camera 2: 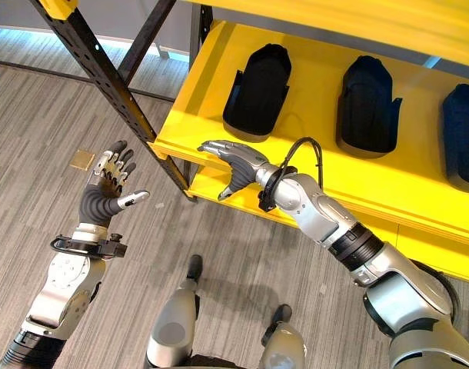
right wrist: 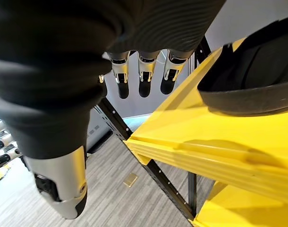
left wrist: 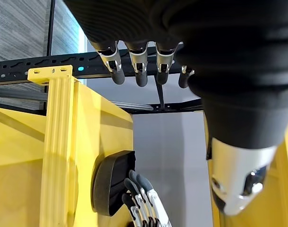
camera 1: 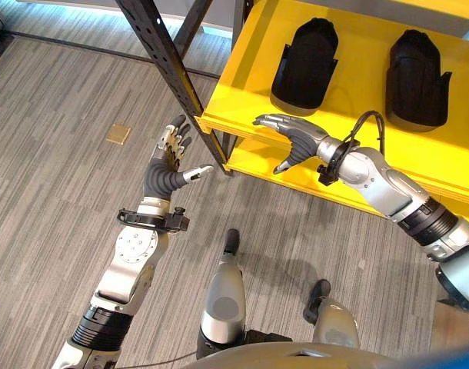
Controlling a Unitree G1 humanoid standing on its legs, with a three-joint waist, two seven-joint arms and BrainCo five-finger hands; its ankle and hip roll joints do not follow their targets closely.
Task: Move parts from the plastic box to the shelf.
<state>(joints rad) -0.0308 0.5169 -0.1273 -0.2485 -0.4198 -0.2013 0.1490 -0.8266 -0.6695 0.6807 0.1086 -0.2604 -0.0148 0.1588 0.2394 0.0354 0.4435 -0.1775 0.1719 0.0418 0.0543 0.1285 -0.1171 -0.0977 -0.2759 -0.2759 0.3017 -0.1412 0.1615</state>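
Observation:
Three black moulded parts lie on the yellow shelf (camera 2: 311, 115): a left part (camera 2: 257, 91), a middle part (camera 2: 367, 96) and a right part (camera 2: 461, 123) at the picture's edge. My right hand (camera 2: 238, 160) hovers over the shelf's front edge, just in front of the left part, open with straight fingers and holding nothing. In the right wrist view that part (right wrist: 257, 80) lies close to the right of the fingers (right wrist: 144, 75). My left hand (camera 1: 171, 157) is raised over the floor left of the shelf, open and empty.
A black perforated upright (camera 1: 169, 61) slants between my left hand and the shelf's corner. A lower yellow shelf (camera 1: 250, 157) shows under the top one. A small tan square (camera 1: 118, 134) lies on the grey striped floor.

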